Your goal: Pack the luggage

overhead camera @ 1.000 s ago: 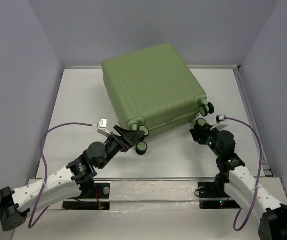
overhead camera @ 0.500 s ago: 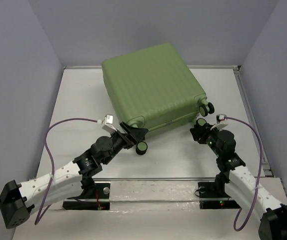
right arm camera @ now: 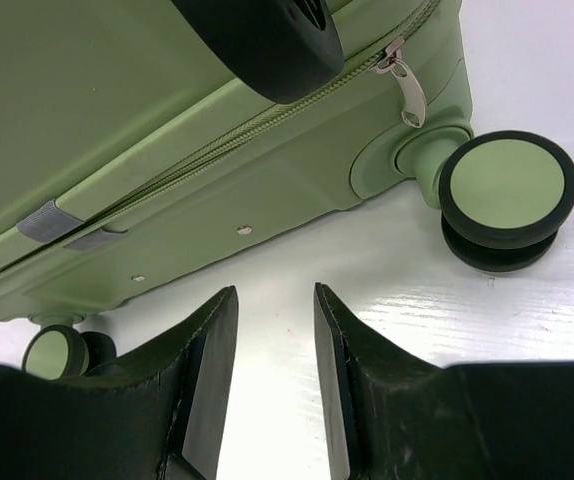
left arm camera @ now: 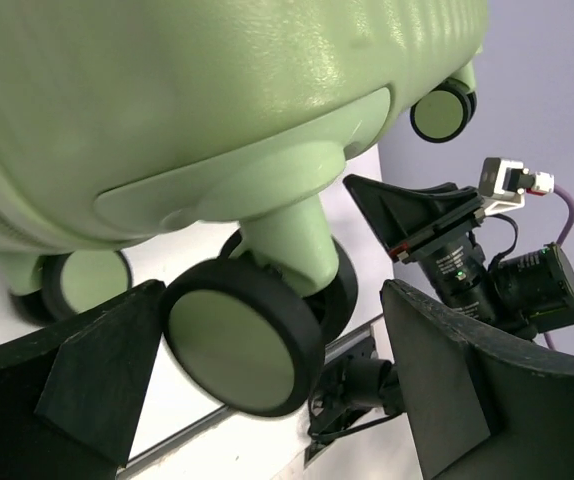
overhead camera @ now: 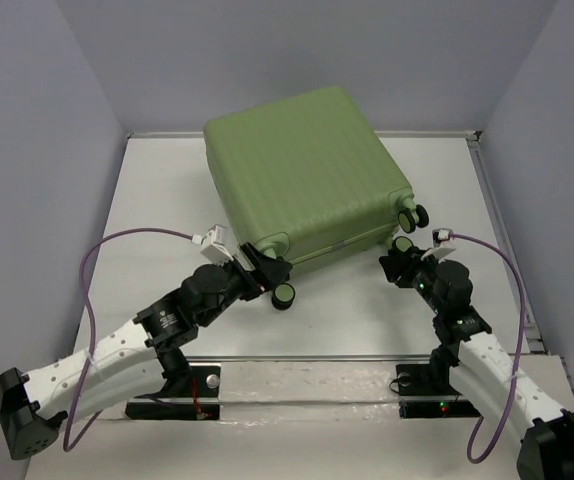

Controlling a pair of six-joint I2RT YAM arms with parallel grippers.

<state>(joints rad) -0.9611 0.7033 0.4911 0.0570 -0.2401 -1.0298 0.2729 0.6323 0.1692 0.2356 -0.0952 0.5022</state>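
Note:
The luggage (overhead camera: 307, 170) is a big light-green ribbed suitcase, lying shut and flat on the white table, wheels toward the arms. My left gripper (overhead camera: 267, 272) stands wide open at its near left corner. In the left wrist view the fingers straddle a black-and-green wheel (left arm camera: 242, 345) under the shell (left arm camera: 167, 100), without pinching it. My right gripper (overhead camera: 399, 255) hovers low at the near right corner, open with a narrow gap (right arm camera: 274, 295) and only bare table between its fingers. The zipped seam, its zipper pull (right arm camera: 404, 85) and another wheel (right arm camera: 507, 190) lie just ahead.
A metal rail (overhead camera: 307, 357) runs along the table's near edge by the arm bases. Grey walls close in the left, back and right sides. The right arm's wrist (left arm camera: 467, 260) shows beyond the wheel in the left wrist view. Purple cables loop beside both arms.
My left arm has turned its gripper a little, keeping its open fingers at the suitcase's near left wheel. The right arm and the suitcase have stayed put.

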